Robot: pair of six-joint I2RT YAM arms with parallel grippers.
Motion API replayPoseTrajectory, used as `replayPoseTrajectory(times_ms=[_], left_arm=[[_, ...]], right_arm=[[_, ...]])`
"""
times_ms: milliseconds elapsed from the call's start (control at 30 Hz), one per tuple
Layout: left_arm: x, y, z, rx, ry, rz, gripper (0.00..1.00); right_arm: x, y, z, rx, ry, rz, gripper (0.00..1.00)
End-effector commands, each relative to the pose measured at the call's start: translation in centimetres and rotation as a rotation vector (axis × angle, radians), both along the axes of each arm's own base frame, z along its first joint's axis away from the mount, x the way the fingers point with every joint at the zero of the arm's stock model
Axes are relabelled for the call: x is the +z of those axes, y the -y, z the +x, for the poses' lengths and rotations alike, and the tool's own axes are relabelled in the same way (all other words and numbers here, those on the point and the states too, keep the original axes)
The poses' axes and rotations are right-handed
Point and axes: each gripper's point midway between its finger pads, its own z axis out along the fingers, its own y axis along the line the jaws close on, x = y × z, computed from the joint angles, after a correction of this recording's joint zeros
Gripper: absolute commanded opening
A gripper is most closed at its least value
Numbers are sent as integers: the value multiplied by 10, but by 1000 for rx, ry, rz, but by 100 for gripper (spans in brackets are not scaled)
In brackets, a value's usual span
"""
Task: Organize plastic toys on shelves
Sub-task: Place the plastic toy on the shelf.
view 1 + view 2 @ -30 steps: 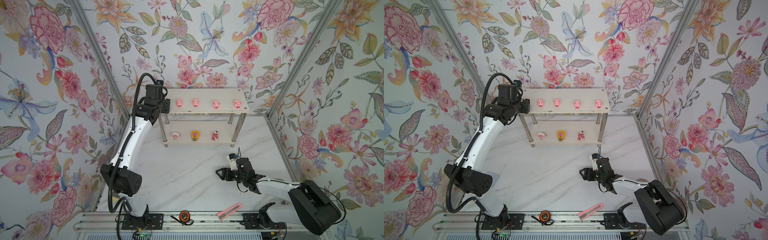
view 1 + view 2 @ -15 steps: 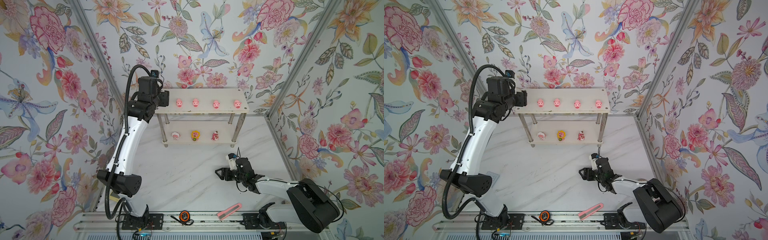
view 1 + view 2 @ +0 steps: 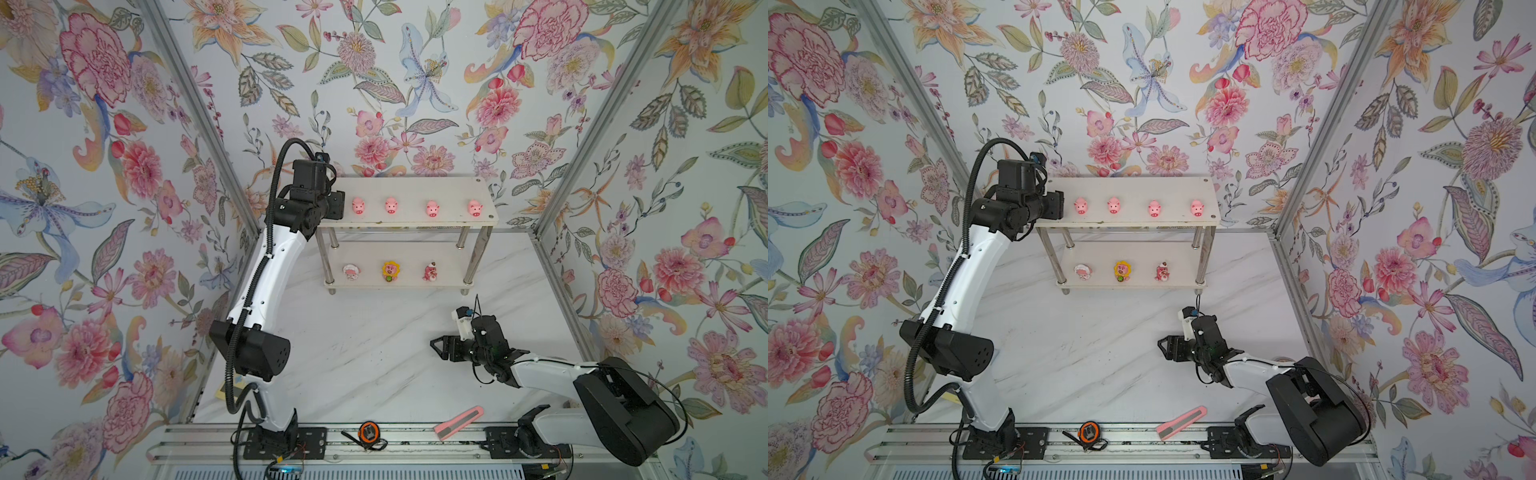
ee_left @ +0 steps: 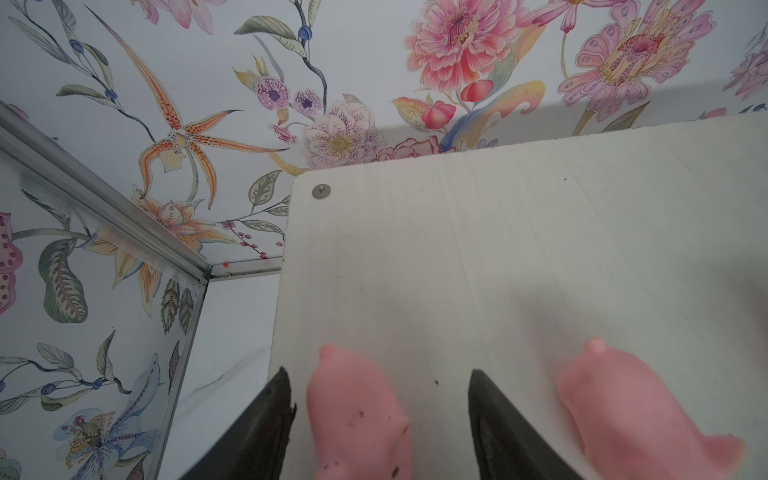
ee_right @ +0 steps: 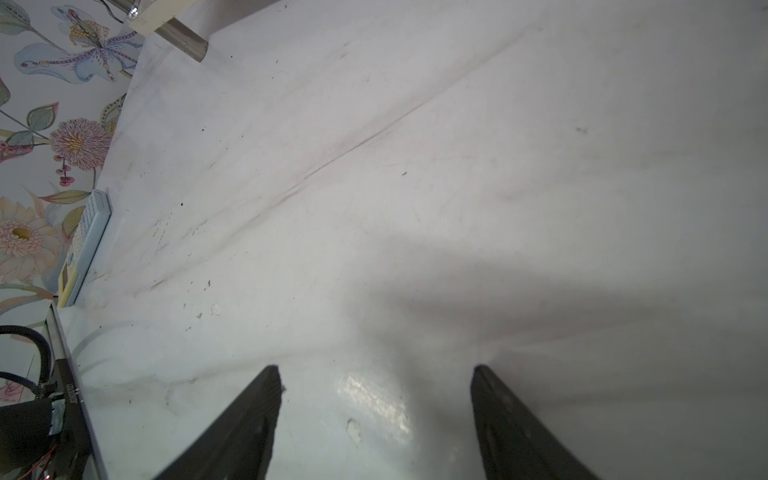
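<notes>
Pig figurines (image 3: pixel 390 205) stood four in a row on the top board (image 3: pixel 415 189) of the shelves (image 3: pixel 482 243) in both top views, and three character figurines (image 3: pixel 390 271) sat on the lower board (image 3: pixel 451 279). A fifth pig (image 4: pixel 357 411), hidden from above, lay between the fingers of the left pincer (image 4: pixel 378 371), at the end of the top board by the left arm and near its edge. That pincer stood partly spread: one finger was just beside the pig, with a clear gap at the other, so nothing was clamped. A neighbouring pig (image 4: pixel 623 407) sat just outside that other finger. The step looked like a grasp. Doing it well would mean closing no harder than needed and drawing straight back along the fingers, since any sideways sweep could tip either pig or push one over the edge. The right pincer (image 3: pixel 437 345) hung wide and empty over the bare desk (image 3: pixel 353 353), well apart from the shelves.
</notes>
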Motion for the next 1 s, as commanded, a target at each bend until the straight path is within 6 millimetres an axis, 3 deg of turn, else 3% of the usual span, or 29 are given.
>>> replayPoseTrajectory(times_ms=[0,167,433,967], left_arm=[[-1,-5,1,6,-10,3,63],[-5,-3,2,3,-14,-1,51],[-9,-6,-3,4,-26,8,44],[-11,-6,-19,-28,-47,26,40]], right_arm=[[-22,7,-15,-1,-96,-51,75],[-24,6,-15,2,-102,-51,75],[-23,6,-15,1,-100,-50,74],[-22,6,-16,1,-99,-47,75]])
